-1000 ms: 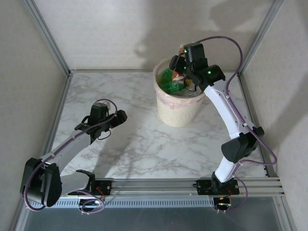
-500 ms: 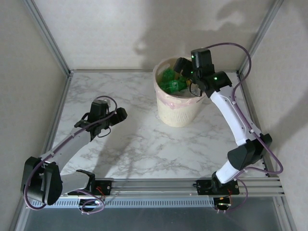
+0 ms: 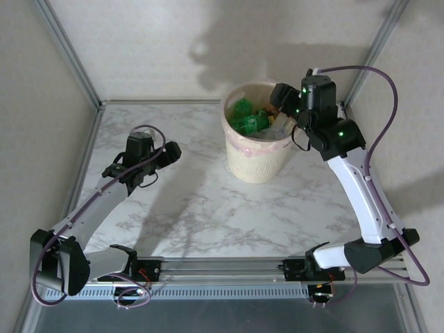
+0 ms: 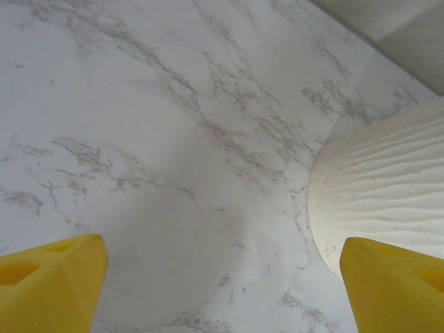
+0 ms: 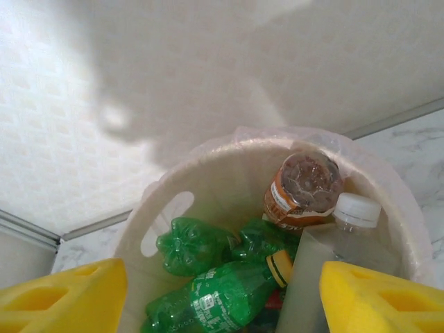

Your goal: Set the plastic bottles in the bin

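The plastic bottles (image 5: 215,295) lie heaped inside the bin (image 3: 258,163), which stands upright at the back of the marble surface (image 3: 208,208). We see green ones, a copper-orange labelled one (image 5: 302,186) and a clear one with a white cap (image 5: 356,209).

The right jaws hang spread wide over the bin's far-right rim, yellow pads (image 5: 66,298) apart with nothing between them. The left jaws are likewise released and empty, low over bare marble, with the bin's ribbed wall (image 4: 388,201) just beside one pad.

The risk, as we judge it, is the bin itself. A pad catching the rim or the thin pink liner (image 3: 238,146) as the right arm pulls away could tip it and spill bottles. The left arm, swinging right, would knock its wall. The purple cable (image 3: 386,90) loops near the side wall and could snag.
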`<state>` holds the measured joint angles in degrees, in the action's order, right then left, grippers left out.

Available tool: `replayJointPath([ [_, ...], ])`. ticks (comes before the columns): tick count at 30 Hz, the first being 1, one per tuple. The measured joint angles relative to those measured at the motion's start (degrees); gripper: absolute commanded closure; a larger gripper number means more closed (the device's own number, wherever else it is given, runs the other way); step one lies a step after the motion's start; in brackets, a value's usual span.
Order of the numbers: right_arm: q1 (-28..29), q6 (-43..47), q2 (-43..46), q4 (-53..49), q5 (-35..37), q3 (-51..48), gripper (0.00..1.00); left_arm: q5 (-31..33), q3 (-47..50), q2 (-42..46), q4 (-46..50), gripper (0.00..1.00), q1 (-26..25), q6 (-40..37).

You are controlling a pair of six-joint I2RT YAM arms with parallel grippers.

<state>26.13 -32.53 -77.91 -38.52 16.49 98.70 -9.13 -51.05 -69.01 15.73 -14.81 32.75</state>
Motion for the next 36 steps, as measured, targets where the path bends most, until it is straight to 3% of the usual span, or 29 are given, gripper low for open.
replayJointPath([
  [6,0.0,1.64,9.92,4.22,1.33,-18.4,0.02,4.68,-0.09,4.31,0.83,0.01,0.0,-1.25],
  [14,0.0,-1.46,34.77,15.89,13.11,-53.94,0.04,18.38,6.91,18.53,-9.07,0.0,0.0,-6.12],
  [17,0.0,-5.25,43.87,20.85,18.99,-70.01,0.01,24.41,11.54,19.61,-14.03,0.0,0.0,-6.91],
  [21,0.0,-1.07,55.25,27.78,24.2,-85.74,0.01,32.11,19.45,18.03,-19.74,0.01,0.0,-8.15],
  [26,-0.07,3.78,48.33,35.45,35.58,-87.93,0.01,38.91,27.5,15.23,-26.03,0.01,0.11,-13.4],
  [30,-0.7,12.44,37.33,49.53,42.73,-90.27,0.01,41.57,32.02,14.12,-34.86,0.0,1.38,-17.49],
  [36,-4.48,24.48,27.74,69.07,38.91,-96.76,0.01,39.85,36.98,8.7,-48.15,0.01,5.38,-21.27],
])
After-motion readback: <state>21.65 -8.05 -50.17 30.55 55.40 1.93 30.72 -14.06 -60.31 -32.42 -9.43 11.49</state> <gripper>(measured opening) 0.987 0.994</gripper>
